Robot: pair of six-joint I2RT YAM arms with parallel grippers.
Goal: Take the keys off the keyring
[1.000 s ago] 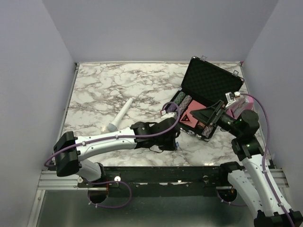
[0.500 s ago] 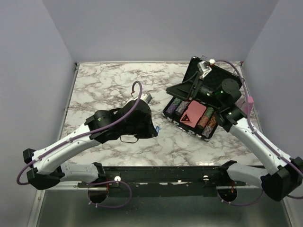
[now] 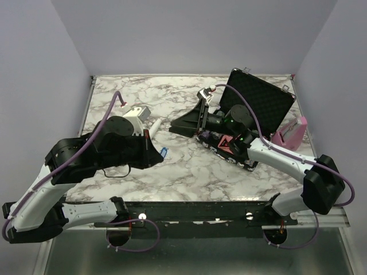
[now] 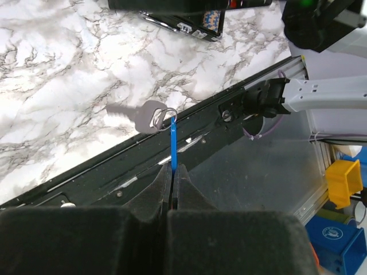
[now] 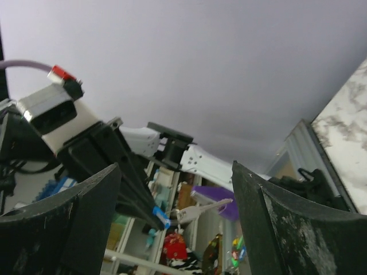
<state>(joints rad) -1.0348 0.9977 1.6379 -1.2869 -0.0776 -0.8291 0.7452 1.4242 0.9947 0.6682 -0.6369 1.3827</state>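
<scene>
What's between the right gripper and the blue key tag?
Nothing: in the top view only bare marble table lies between the right gripper and the blue key tag, and the right wrist view shows open air.

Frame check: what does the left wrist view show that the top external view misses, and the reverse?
Only the left wrist view: a silvery key and the keyring dangling from the blue key tag that the left gripper pinches. Only the top external view: the whole right gripper, open, aimed at the left gripper, plus the white stick-like tool. Both: the blue key tag, the marble table and the chip case.
</scene>
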